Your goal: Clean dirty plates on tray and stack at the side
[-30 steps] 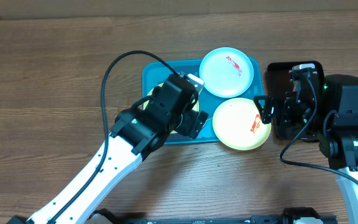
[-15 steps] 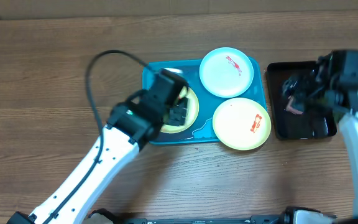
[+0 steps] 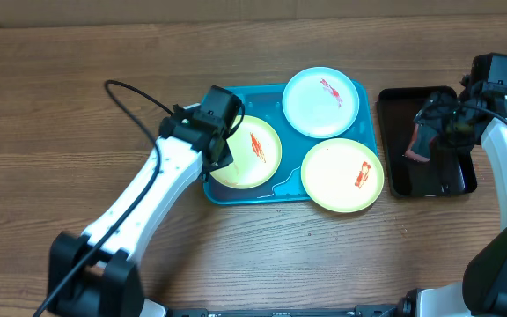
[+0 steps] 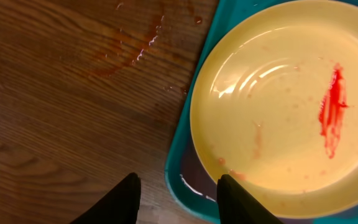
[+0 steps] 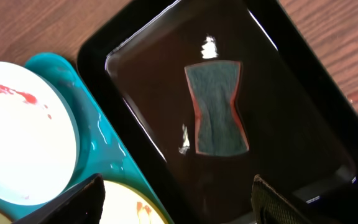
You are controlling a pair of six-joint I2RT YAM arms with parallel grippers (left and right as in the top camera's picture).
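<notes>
- Above the bench [image 3: 60, 88], the large turquoise rectangular plastic tray [image 3: 253, 195] carries three round plastic plates, all smeared red. A pale yellow green-rimmed plate [image 3: 246, 151] lies at 9 o'clock and a light blue-white plate [image 3: 321, 102] at 1 o'clock. A second pale yellow plate [image 3: 342, 174] at 5 o'clock overhangs the rim. None is stacked aside yet. A narrow black tray [image 3: 438, 180] sits at the turquoise tray's 3 o'clock.
- Left wrist: the left gripper [image 4: 179, 180] hovers with jaws spread and empty, straddling the tray's edge and the 9 o'clock plate's rim. Closing here could pinch tray and plate together and drag both. Water pooled beside the plate may let it slip.
- Right wrist: the right gripper [image 5: 178, 186] hangs over the black tray, jaws spread and empty. A grey sponge with red edging [image 5: 216, 112] lies there, seemingly wet, so lifting it could drip across the bench. The overhanging plate may tip if pressed.
</notes>
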